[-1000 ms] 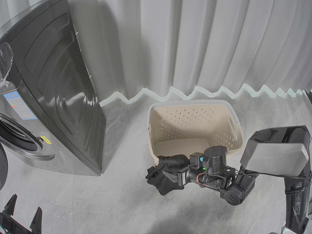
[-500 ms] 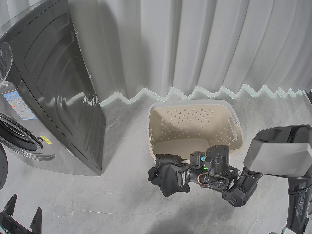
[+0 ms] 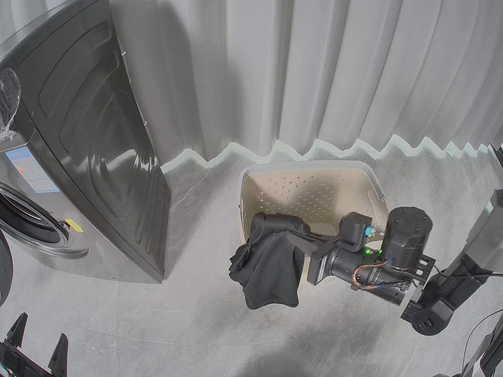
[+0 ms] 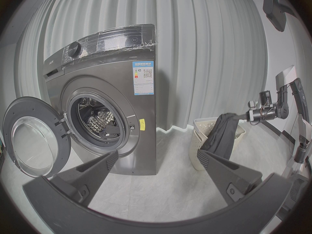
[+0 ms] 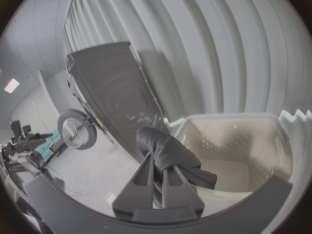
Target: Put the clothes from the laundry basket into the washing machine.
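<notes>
Since a second ago the right arm has lifted, raising the dark garment (image 3: 272,268) higher, so more of it now hangs down unfolded. The washing machine (image 4: 107,91) stands on the floor at the robot's left, against the white curtain (image 3: 325,64), with its round door (image 4: 32,137) swung wide open. The cream laundry basket (image 3: 309,164) sits on the floor to the right of the machine, close to the curtain's hem. The garment dangles over the basket's front left corner; I cannot tell whether it touches the rim. The right pincer (image 5: 158,161) is clamped tight on the top fold of the garment, fingers nearly together. The left pincer (image 4: 156,155) hangs low near the machine's front, spread wide and holding nothing.
</notes>
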`<state>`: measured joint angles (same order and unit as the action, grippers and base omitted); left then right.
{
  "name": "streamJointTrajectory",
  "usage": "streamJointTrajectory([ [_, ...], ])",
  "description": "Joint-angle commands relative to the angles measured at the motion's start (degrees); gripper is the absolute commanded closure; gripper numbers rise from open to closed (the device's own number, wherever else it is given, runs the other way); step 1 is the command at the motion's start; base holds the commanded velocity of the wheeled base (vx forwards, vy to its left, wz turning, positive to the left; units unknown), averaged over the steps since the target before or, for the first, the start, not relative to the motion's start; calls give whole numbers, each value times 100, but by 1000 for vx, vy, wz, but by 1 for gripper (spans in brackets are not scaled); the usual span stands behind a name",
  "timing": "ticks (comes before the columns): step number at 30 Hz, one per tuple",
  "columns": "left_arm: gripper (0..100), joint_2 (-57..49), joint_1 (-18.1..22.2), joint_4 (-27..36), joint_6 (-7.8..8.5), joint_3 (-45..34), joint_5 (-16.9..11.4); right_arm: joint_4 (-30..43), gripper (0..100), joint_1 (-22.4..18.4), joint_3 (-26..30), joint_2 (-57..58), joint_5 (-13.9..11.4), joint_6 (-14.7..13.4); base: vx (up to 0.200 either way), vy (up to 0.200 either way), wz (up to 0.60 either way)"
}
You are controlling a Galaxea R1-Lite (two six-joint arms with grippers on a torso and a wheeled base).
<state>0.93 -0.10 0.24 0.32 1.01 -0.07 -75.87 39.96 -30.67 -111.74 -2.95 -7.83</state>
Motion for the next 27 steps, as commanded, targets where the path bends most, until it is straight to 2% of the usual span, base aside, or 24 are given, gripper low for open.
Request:
streamJointTrajectory([
  [1,0,-93,1,11,3,-84,-1,-138,100,56,211,1014,66,9,0,0,0],
  [8,0,-84,1,11,-14,-84,-1,293,100,-41,228,1998,119,97,0,0,0],
  [14,0,-84,1,11,-32,-84,-1,1127,100,-50,176,2719,409,97,-200,0,0],
  [17,0,-84,1,11,-40,-84,-1,1268,100,-76,202,2833,427,97,-200,0,0],
  [23,0,-84,1,11,-67,-84,-1,1294,100,-103,228,2815,497,97,0,0,0],
  [27,0,-84,1,11,-67,-84,7,1294,100,-94,228,2807,524,97,0,200,0],
])
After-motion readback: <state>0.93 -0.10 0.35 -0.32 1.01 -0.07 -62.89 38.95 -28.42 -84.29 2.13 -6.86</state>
